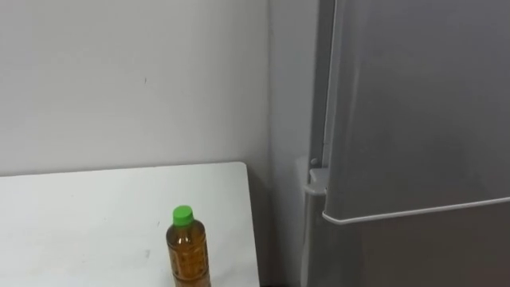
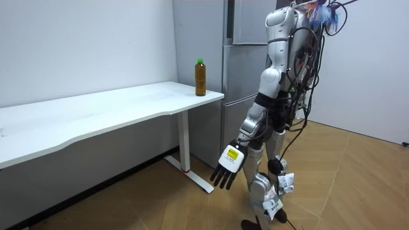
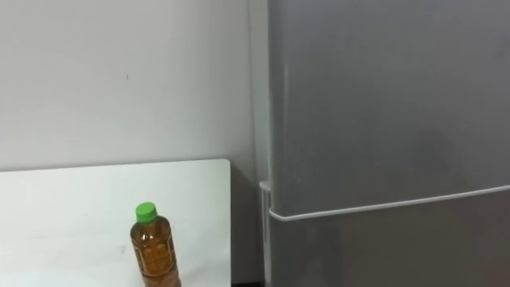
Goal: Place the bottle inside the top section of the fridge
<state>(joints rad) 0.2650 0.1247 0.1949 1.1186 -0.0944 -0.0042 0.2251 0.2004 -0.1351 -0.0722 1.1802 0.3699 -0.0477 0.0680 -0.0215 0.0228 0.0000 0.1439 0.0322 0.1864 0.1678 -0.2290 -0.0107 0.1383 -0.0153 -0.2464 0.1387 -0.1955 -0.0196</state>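
Bottle [image 1: 187,253] of amber drink, green cap [image 1: 182,213], stood upright at white table [image 1: 80,215] corner beside grey fridge [image 1: 414,119], left hand [image 2: 229,167] hung low, fingers straight, empty, well apart from bottle

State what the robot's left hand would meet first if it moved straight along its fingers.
Probably the wooden floor, near the table's foot: the left hand hangs open, fingers pointing down. Depth is unclear.

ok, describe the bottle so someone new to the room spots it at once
Find the tall grey fridge; a long white table stands beside it. At the table's end nearest the fridge stands the bottle, upright. Its green cap and amber contents stand out against the white and grey around.
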